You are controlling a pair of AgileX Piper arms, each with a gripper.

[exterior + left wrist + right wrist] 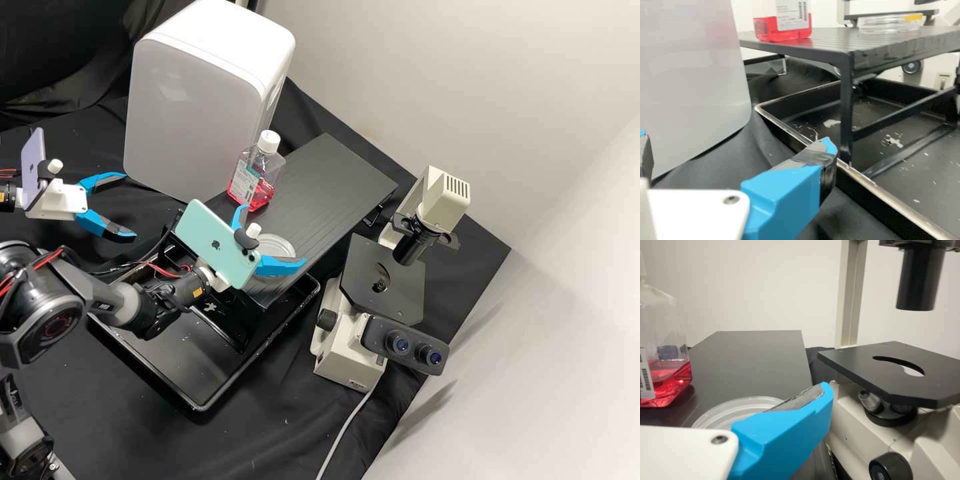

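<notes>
We see the right gripper [275, 236] poised over a clear petri dish [279, 247], its two blue fingers [283, 265] spread wide, one to either side of the dish. Whether they touch its rim we cannot tell. In the right wrist view one finger runs just above the dish's near edge. The dish lies at the near end of a black raised platform [333, 183], which stands in a shallow black tray [200, 380]. Farther along the same platform stands a culture flask [253, 177] with a white cap and red liquid, upright and well apart from the dish. Beside the platform's long right side we find an inverted microscope [373, 333], its black stage [900, 365] near the dish and a little higher. The left gripper [128, 205] hangs off to the side, close to a tall white box [200, 93] and the tray's outer rim, with its fingers parted and nothing between them.
</notes>
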